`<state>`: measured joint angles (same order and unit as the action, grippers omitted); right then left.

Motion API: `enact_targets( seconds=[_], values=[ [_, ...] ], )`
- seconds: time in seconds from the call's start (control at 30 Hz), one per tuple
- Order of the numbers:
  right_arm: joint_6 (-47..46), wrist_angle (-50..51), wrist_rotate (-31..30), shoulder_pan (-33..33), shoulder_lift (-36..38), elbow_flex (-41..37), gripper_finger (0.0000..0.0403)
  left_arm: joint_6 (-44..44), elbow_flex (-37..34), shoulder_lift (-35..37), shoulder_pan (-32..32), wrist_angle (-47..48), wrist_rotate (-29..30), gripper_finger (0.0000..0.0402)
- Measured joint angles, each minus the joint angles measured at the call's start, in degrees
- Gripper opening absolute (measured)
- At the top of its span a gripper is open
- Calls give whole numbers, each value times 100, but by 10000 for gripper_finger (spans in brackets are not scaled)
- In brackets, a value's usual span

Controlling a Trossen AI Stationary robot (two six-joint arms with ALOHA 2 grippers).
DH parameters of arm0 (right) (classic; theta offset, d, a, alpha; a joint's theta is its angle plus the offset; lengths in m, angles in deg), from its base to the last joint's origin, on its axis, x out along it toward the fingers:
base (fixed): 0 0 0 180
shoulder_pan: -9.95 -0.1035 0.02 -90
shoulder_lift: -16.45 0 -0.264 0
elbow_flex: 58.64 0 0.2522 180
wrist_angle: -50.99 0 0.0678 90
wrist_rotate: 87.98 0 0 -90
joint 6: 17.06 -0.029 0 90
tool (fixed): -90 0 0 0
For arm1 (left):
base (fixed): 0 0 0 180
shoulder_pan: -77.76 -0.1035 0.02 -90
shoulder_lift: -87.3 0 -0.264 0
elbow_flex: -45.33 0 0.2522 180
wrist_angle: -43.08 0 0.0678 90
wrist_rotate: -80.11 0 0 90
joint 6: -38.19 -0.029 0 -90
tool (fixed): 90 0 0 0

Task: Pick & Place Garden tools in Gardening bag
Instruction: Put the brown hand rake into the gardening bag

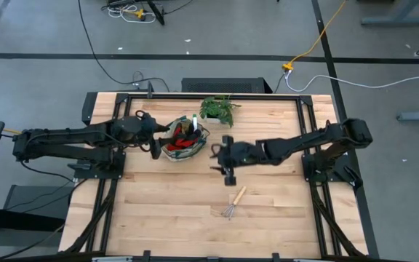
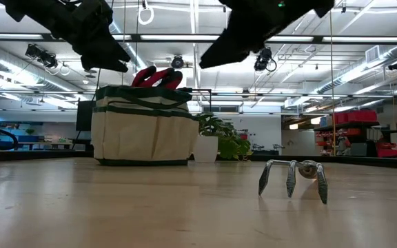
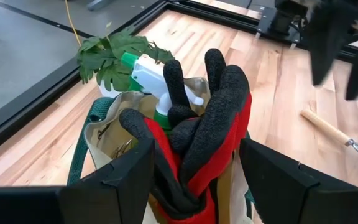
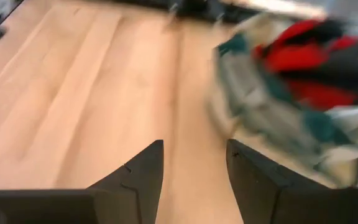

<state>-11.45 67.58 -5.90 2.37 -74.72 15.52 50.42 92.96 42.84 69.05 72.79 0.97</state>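
Observation:
The cream gardening bag with green trim stands on its base at the table's far middle. Red-and-black gloves and the green spray bottle stick up out of its open top. The metal hand rake with its wooden handle lies on the table near the front, tines down on the wood. My left gripper is open, just above the bag's left rim, with the gloves showing beyond its fingers. My right gripper is open and holds nothing, above bare table to the right of the bag.
A leafy plant in a white pot stands to the right of the bag and a little behind it, near the far edge. A black frame runs around the table. Bare wood lies around the rake and across the near half of the table.

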Motion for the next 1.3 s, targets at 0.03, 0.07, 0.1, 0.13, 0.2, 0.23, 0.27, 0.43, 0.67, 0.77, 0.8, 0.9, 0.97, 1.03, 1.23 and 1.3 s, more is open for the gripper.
enact_targets(
  seconds=[0.03,0.07,0.1,0.13,0.2,0.23,0.27,0.43,0.67,0.77,0.8,0.9,0.97,1.03,1.23,1.3],
  values=[
    [-77,157,0,-94,0,0,177,0,2,-2,0,0,0,240],
    [-152,318,2,-186,0,0,177,0,1,-2,0,0,0,240],
    [-238,488,2,-286,0,0,177,0,1,-1,0,0,0,240],
    [-328,662,2,-378,0,0,177,0,2,-2,0,0,0,240],
    [-502,1015,2,-558,0,0,177,0,2,-2,0,0,0,240],
    [-610,1188,12,-648,0,0,177,1,2,-2,0,0,0,240],
    [-716,1351,71,-736,0,0,177,0,2,-2,0,0,0,240],
    [-1045,1889,635,-1200,0,0,177,2,2,-2,0,0,0,240],
    [-951,2228,722,-1776,0,0,172,2,2,-2,0,-2,0,240],
    [-765,2275,451,-1892,0,0,167,2,2,-2,0,-2,1,240],
    [-670,2307,344,-1916,0,0,166,4,4,-2,0,-2,0,240],
    [-514,2308,152,-1933,-17,-14,164,13,6,-2,0,-2,2,240],
    [-514,2368,146,-1927,-77,-23,164,22,7,-2,0,-2,1,240],
    [-498,2428,190,-1921,-180,-26,165,35,7,-2,-1,-2,1,240],
    [-249,2420,236,-1927,-441,-31,165,33,7,-2,-1,-4,2,240],
    [-207,2410,238,-1909,-530,-31,165,33,7,-2,0,-4,2,240]
  ],
)
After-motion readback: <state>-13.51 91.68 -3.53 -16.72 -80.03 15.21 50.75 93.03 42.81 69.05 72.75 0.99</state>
